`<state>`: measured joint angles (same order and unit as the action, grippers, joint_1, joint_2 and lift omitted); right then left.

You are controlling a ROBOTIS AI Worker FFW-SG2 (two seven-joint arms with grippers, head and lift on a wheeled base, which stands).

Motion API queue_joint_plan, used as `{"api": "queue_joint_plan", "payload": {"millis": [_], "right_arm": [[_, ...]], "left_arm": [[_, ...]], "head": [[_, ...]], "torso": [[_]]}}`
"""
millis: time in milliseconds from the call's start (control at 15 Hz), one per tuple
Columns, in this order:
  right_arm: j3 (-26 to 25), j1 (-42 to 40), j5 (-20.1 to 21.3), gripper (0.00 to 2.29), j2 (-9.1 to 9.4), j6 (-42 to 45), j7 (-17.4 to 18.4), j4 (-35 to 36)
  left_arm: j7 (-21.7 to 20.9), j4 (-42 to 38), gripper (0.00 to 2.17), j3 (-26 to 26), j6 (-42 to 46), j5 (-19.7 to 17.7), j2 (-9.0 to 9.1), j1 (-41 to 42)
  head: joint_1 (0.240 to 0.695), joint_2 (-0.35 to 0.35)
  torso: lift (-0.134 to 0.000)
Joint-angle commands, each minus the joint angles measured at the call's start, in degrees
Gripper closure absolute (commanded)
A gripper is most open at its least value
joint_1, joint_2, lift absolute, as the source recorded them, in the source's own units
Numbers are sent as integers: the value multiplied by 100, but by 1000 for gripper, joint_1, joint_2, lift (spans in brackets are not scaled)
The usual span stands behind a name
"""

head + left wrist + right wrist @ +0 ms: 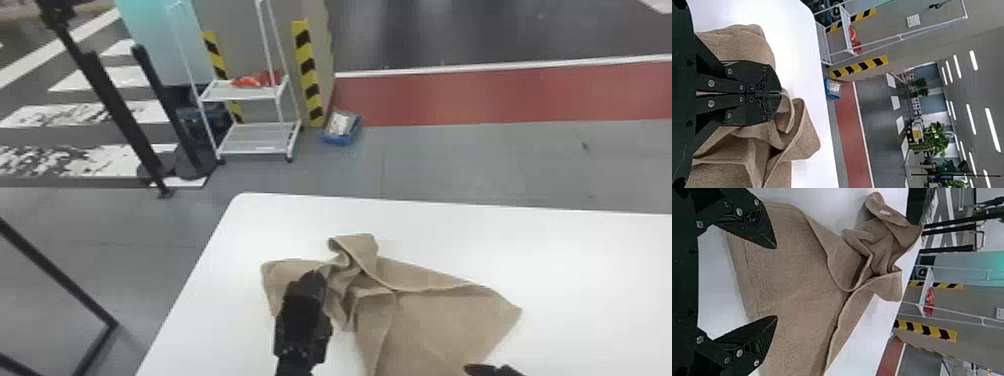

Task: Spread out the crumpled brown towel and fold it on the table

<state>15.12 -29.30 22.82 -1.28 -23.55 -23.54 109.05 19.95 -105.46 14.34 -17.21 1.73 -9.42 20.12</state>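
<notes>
Over brown towel (partly crumpled): left gripper, 2 fingers together.

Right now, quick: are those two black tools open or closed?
Left tool: closed, at the brown towel; can't tell whether it pinches any cloth.
Right tool: open, holding nothing.

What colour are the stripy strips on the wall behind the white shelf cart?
Yellow and black, clearest in the head view.
</notes>
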Motion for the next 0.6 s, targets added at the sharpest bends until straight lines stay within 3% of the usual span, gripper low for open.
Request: {"api": "queue_joint_plan", "payload": {"millis": [0,133,333,533], "right_arm": [[308,64,206,289,-92,-753,-81,204],[448,170,337,323,-110,-1456,-388,327],[624,293,601,407,-118,-1878,-503,371],[668,433,601,407,-101,-2106,-722,327]], "left_arm": [[0,8,1376,16,-15,21,2,-9],[0,8,1376,16,-33,29,2,-17],[-9,8,1376,25,-86,38,2,-44],[0,16,1376,95,-121,100,2,-61]], "head": [[695,219],[695,229],[695,244],[695,244]], "torso": [[0],[0],[0],[0]]}}
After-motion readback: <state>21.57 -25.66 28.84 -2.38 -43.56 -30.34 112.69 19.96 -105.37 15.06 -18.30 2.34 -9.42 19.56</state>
